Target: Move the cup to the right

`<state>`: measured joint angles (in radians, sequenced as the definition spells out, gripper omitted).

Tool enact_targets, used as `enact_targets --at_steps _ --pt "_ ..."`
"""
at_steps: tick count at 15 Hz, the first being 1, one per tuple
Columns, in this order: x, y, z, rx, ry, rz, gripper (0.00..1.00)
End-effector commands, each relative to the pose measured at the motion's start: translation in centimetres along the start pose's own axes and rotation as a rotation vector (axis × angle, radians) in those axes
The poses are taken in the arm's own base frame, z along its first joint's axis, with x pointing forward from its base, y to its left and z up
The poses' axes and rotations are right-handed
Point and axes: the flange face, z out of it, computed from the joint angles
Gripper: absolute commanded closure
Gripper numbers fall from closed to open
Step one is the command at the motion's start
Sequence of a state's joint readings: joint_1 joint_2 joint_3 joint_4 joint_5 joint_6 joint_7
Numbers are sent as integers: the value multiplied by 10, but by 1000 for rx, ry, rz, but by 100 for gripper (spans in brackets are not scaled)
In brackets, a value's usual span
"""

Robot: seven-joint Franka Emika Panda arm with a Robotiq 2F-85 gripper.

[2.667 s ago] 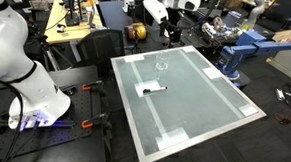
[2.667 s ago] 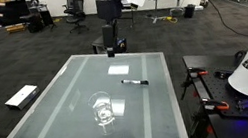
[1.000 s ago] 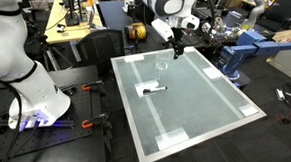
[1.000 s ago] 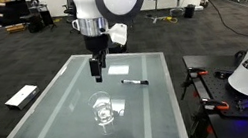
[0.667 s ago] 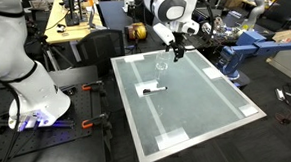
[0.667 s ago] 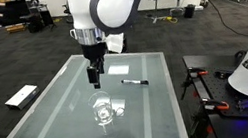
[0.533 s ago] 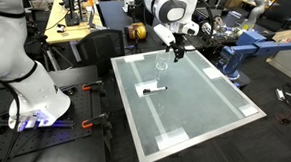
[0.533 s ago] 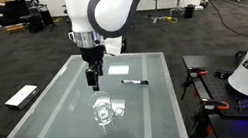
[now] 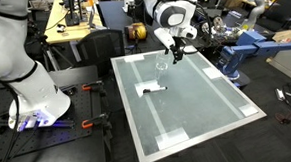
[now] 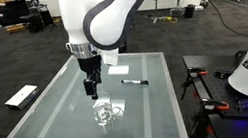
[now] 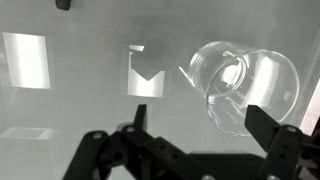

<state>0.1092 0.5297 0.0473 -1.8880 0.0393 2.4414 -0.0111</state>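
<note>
clear cup [image 10: 104, 111] on glass table [image 10: 51, 117], pincer [image 10: 90, 90] spread wide above, marker [image 10: 135, 81] lying nearby

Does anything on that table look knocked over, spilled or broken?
Nothing clearly stands out. No spill shows on the table; the marker lies flat. The cup stands upright.

The cup [image 11: 240, 85] is clear and glossy, glass or plastic, with bright glints on its rim. The table [image 10: 60, 110] has a smooth, frosted, pale green top with a faint sheen. Bright reflections of lights lie at nine o'clock of the cup. The pincer [image 11: 197, 135] looks matt black. The arm [image 10: 105, 16] wears a glossy white shell.
</note>
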Motion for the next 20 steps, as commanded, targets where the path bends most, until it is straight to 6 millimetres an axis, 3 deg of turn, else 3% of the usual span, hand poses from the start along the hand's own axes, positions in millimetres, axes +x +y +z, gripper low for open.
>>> enact_targets --at_steps 1,14,15,20 --pt "7 -9 7 -4 -25 14 0" --pt "4 -14 22 3 -24 -38 0" --pt "5 -14 22 4 -22 -38 19" --pt "4 -13 21 2 -18 -36 57"
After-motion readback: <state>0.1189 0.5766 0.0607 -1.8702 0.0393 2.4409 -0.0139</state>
